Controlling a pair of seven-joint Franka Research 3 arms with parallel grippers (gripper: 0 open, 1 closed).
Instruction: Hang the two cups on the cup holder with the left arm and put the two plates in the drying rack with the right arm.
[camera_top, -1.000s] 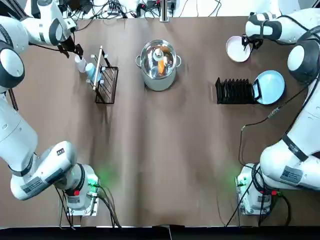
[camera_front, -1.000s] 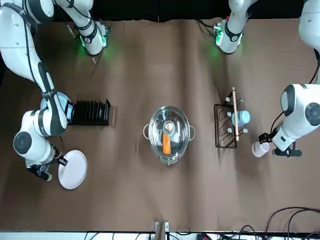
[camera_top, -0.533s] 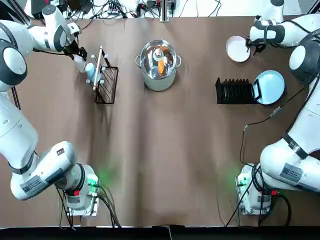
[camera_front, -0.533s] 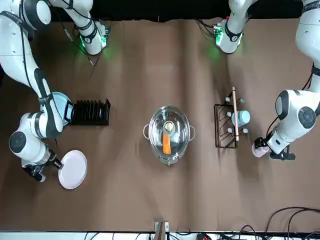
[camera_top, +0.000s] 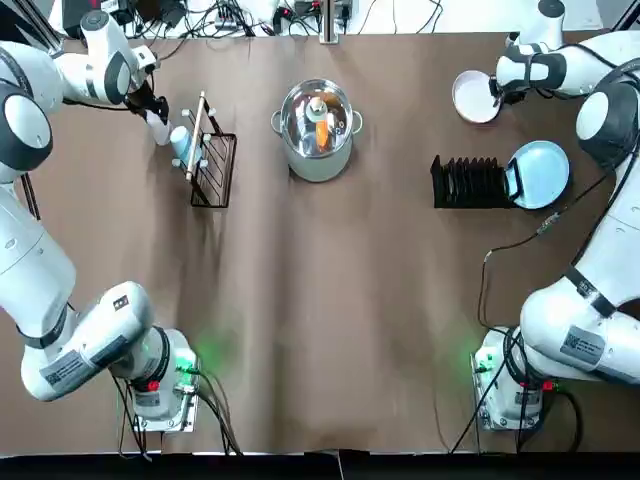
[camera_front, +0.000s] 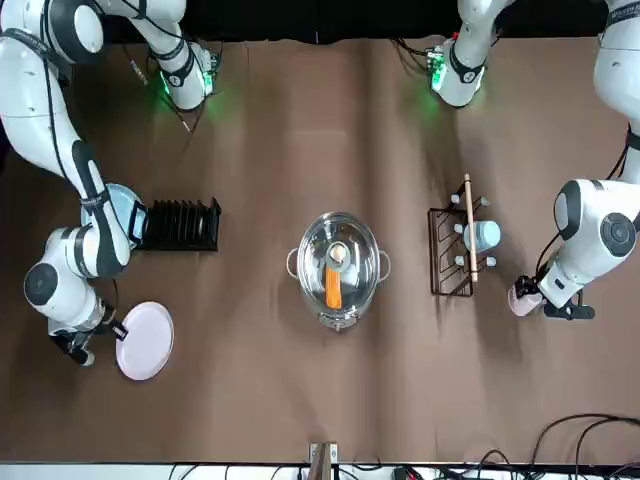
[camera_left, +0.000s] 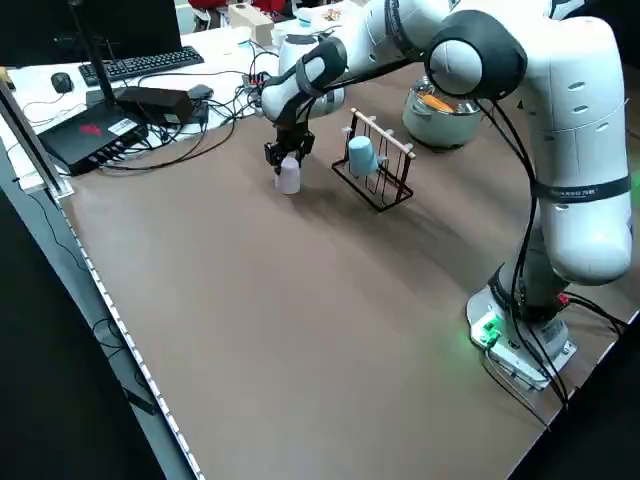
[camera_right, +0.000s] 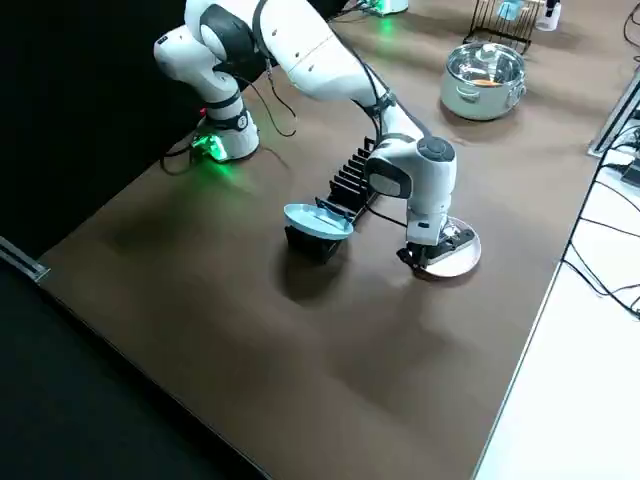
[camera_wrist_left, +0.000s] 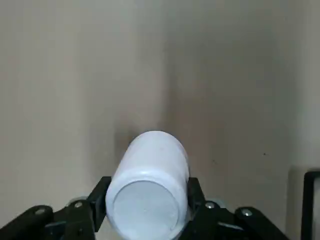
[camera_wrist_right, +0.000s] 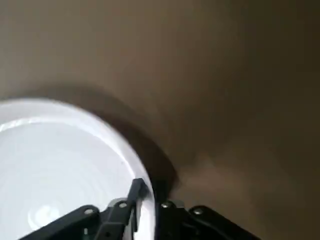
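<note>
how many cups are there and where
2. The light blue cup hangs on the cup holder. The white cup is gripped by the left gripper, just beside the holder's far end.

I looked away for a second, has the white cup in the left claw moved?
No. In the top view the white cup in the left claw sits in the same place as a second ago.
</note>
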